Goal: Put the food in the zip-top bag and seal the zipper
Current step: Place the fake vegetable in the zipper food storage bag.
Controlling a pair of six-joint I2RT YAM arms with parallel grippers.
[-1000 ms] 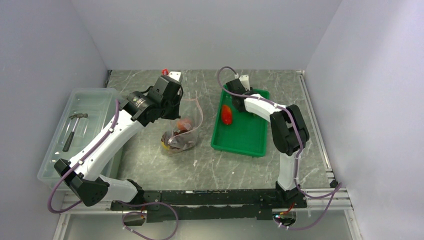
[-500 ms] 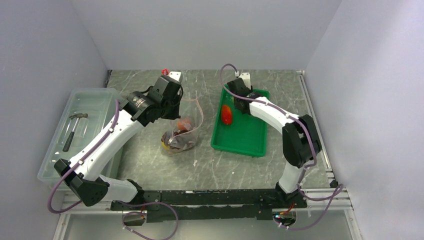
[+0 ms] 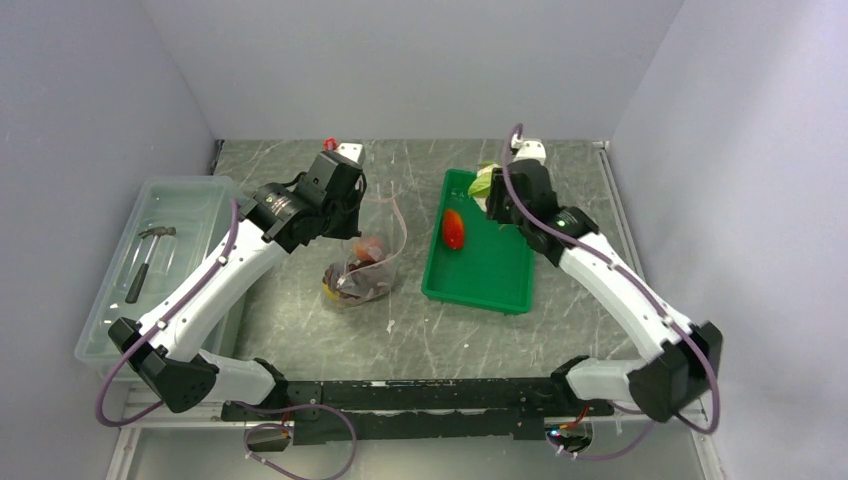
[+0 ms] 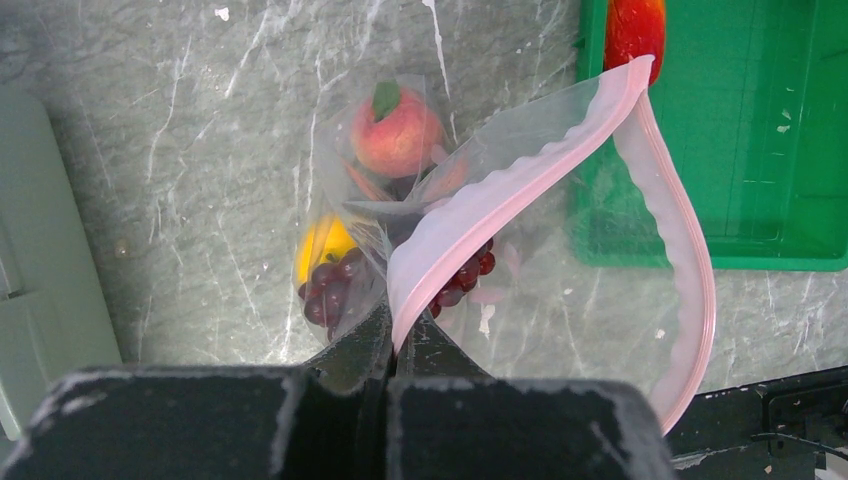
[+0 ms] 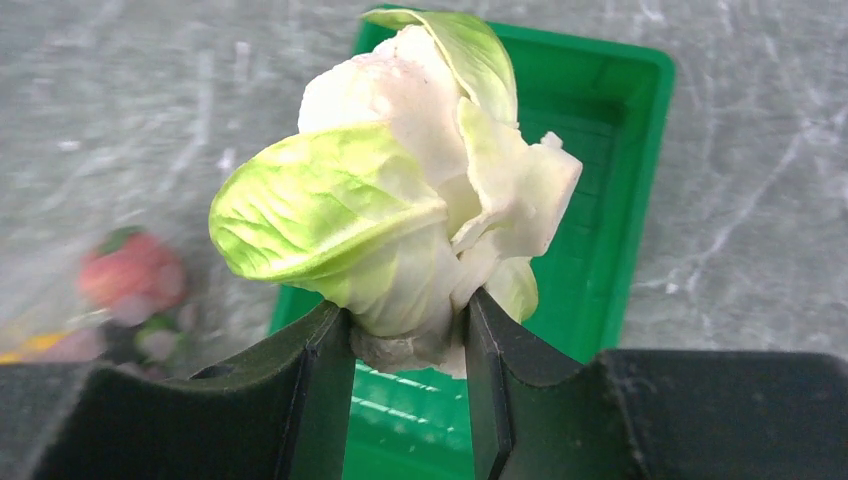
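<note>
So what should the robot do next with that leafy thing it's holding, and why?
Probably carry it leftward to the bag's mouth. The right hand grips the leafy vegetable above the green tray, while the left hand pinches the pink zipper and holds the zip-top bag open, with other food already inside.

What you cannot fully see
Beyond the left gripper (image 4: 392,325), the red piece (image 4: 634,25) is cut by the top edge and the grape bunch (image 4: 328,290) sits half behind the zipper (image 4: 480,215). Left of the right gripper (image 5: 405,320), the bagged food (image 5: 125,280) is blurred. The base of the leafy vegetable (image 5: 390,200) hides between its fingers.
</note>
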